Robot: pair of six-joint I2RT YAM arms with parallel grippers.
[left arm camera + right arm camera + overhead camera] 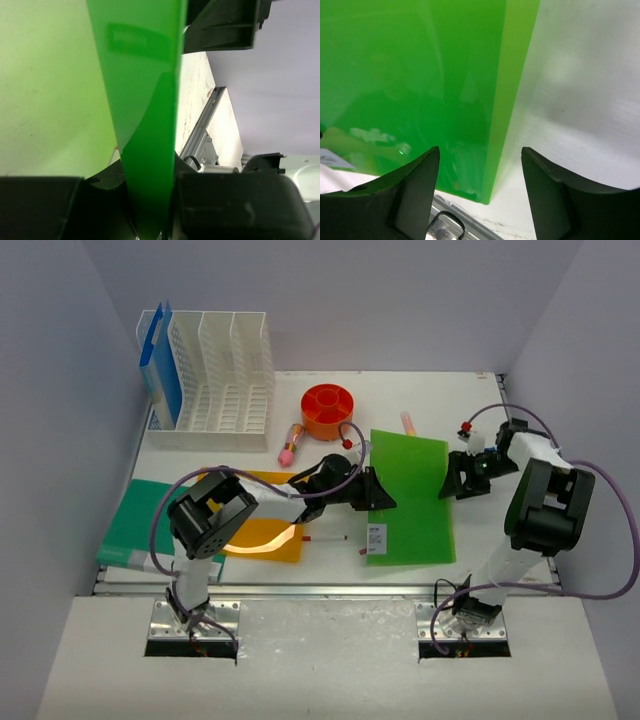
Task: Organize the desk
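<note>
Lavender walls box in the white surface [470, 400], spread flat under both arms. Left claw [378, 498] is clamped tight on the left edge of the green folder [412, 490]. Right claw [450, 482] hovers at its right edge, fingers spread apart, that edge showing between them, nothing gripped.
</note>
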